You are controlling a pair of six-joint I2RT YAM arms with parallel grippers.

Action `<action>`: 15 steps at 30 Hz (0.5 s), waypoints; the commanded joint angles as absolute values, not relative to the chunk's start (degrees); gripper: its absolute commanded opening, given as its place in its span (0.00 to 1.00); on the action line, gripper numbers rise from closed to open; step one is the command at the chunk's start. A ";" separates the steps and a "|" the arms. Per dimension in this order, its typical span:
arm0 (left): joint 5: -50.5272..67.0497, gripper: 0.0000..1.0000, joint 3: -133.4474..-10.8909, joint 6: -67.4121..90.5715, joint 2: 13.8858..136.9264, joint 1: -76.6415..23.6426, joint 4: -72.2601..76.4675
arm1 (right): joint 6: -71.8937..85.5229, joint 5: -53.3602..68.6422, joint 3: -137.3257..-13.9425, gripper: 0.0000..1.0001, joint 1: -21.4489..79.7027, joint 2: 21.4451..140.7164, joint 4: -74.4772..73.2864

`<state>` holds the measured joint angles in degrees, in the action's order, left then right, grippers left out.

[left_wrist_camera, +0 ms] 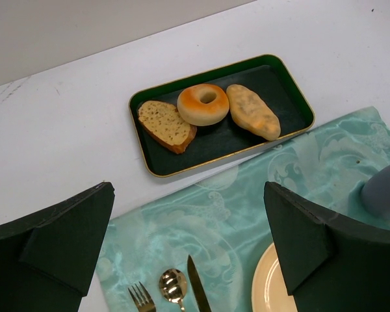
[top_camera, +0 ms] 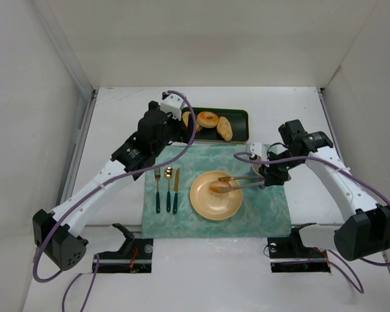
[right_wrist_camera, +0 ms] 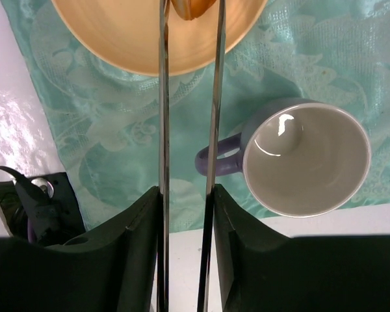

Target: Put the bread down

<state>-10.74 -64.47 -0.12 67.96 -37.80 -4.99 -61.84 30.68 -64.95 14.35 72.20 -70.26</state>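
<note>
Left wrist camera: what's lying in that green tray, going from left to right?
First a bread slice → bagel → long speckled roll.

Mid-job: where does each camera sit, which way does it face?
Top external: above and behind, looking down on the table; left arm, right arm show.
Left wrist: above the placemat edge, facing tray and bagel; open left claw frames it.
Right wrist: looks along the tongs to the plate; right claw opening around them.
Shared by wrist views: plate, mug.
</note>
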 commanded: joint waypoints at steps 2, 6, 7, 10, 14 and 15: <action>-11.51 1.00 -64.78 0.18 65.92 -37.88 -2.99 | -61.70 29.71 -64.69 0.44 14.85 72.25 -66.88; -11.51 1.00 -64.78 0.18 65.92 -37.88 -2.99 | -61.18 30.23 -64.69 0.55 14.85 72.25 -66.88; -11.51 1.00 -64.78 0.18 65.92 -37.88 -2.99 | -61.17 30.76 -64.69 0.57 14.85 72.25 -66.88; -11.51 1.00 -64.78 0.18 65.92 -37.88 -2.99 | -61.17 31.81 -65.21 0.57 14.85 70.85 -66.88; -11.51 1.00 -64.78 0.18 65.92 -37.88 -2.99 | -61.17 34.10 -66.61 0.55 14.85 69.70 -67.41; -11.51 1.00 -64.78 0.18 65.92 -37.88 -2.99 | -61.17 34.62 -67.75 0.55 14.85 69.70 -67.41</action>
<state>-10.81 -64.47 -0.12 67.96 -37.80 -4.99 -61.21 30.68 -64.75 14.35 71.99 -68.58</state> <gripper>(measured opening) 0.997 0.553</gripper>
